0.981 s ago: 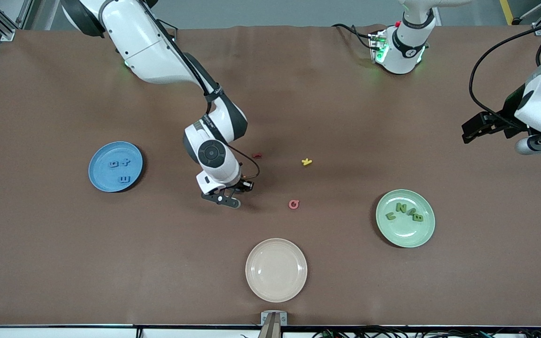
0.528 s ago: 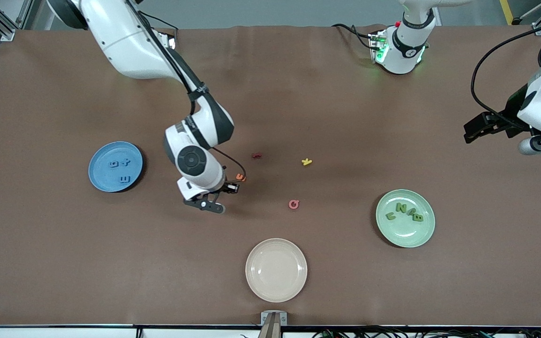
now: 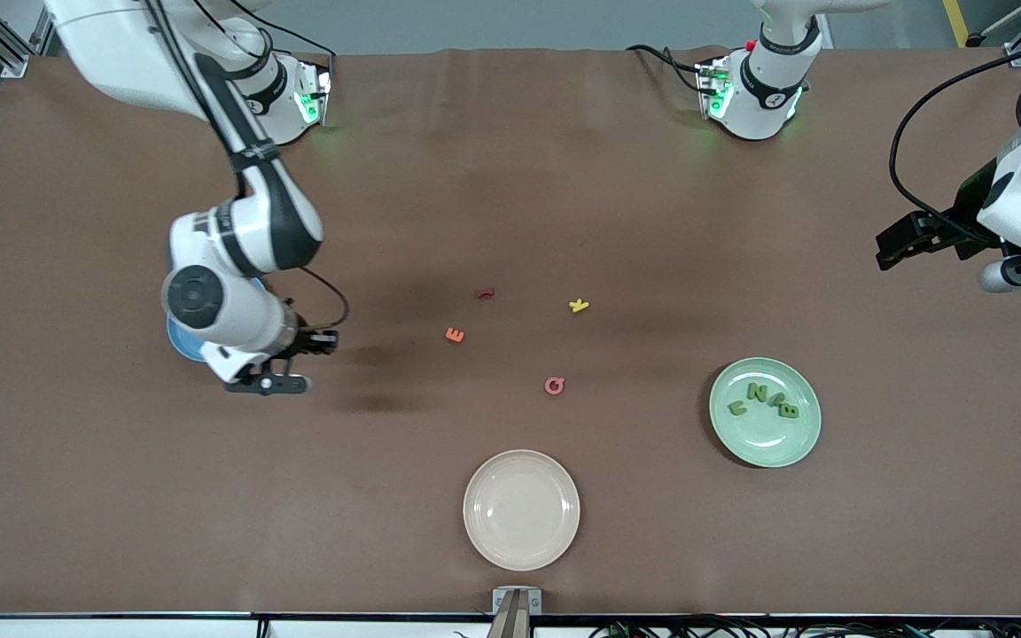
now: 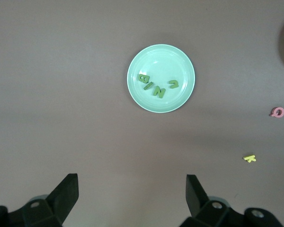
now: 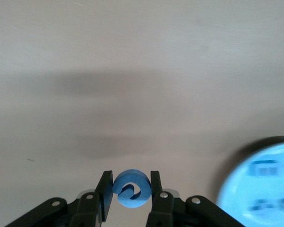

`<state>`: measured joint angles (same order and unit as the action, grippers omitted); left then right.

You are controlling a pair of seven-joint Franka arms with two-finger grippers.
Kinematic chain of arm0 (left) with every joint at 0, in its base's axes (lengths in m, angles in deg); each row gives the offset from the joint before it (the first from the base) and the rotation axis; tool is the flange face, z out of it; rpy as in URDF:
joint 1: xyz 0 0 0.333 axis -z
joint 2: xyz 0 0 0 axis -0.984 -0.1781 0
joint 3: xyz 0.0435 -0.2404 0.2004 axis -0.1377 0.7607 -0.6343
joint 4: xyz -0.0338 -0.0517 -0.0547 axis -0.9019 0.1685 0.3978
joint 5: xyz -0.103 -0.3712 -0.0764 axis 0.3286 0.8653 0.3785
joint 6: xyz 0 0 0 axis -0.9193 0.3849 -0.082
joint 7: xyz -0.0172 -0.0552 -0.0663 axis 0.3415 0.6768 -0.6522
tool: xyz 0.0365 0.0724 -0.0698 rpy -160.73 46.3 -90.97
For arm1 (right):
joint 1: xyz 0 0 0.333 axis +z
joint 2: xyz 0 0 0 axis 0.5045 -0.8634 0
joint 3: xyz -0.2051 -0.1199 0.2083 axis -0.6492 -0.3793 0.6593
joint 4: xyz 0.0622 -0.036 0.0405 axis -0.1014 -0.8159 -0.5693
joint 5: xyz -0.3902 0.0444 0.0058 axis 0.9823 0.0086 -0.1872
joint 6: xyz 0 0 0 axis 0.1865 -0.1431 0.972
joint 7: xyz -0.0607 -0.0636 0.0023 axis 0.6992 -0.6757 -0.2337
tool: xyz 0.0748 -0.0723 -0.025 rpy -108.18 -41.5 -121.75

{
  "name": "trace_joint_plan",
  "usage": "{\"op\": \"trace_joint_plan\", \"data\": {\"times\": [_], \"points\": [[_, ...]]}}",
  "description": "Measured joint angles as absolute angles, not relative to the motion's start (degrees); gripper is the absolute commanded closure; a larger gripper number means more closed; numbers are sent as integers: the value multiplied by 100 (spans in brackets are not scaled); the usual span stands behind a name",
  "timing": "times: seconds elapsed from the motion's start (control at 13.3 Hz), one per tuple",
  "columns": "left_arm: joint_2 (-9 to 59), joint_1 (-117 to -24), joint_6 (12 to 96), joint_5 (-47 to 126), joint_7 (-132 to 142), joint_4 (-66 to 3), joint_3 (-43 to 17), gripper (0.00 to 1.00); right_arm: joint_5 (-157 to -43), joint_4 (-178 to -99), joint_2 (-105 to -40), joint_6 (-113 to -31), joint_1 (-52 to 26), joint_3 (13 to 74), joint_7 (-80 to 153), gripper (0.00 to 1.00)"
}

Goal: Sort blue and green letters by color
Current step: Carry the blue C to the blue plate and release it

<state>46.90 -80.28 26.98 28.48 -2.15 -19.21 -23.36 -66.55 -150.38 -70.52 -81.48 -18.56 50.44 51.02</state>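
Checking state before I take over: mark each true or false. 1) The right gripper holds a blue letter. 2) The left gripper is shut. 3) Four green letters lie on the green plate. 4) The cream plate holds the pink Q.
1) True: the right gripper is shut on the blue letter.
2) False: the left gripper is open and holds nothing.
3) True: the green letters lie on the green plate.
4) False: the pink Q lies on the table; nothing is on the cream plate.

high front camera faces the arms; wrist cameras look down; all see plates.
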Motion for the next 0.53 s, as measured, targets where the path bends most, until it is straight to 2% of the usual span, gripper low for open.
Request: {"op": "trace_joint_plan", "data": {"times": [0.3, 0.53], "points": [[4690, -8030, 2698, 2848, -215, -1926, -2337, 0, -6654, -16202, -6650, -9098, -2676, 5044, 3692, 85], [4690, -8030, 2698, 2848, -215, -1930, -2337, 0, -6647, -16461, -6644, -9295, -3163, 5043, 2894, 84]]}}
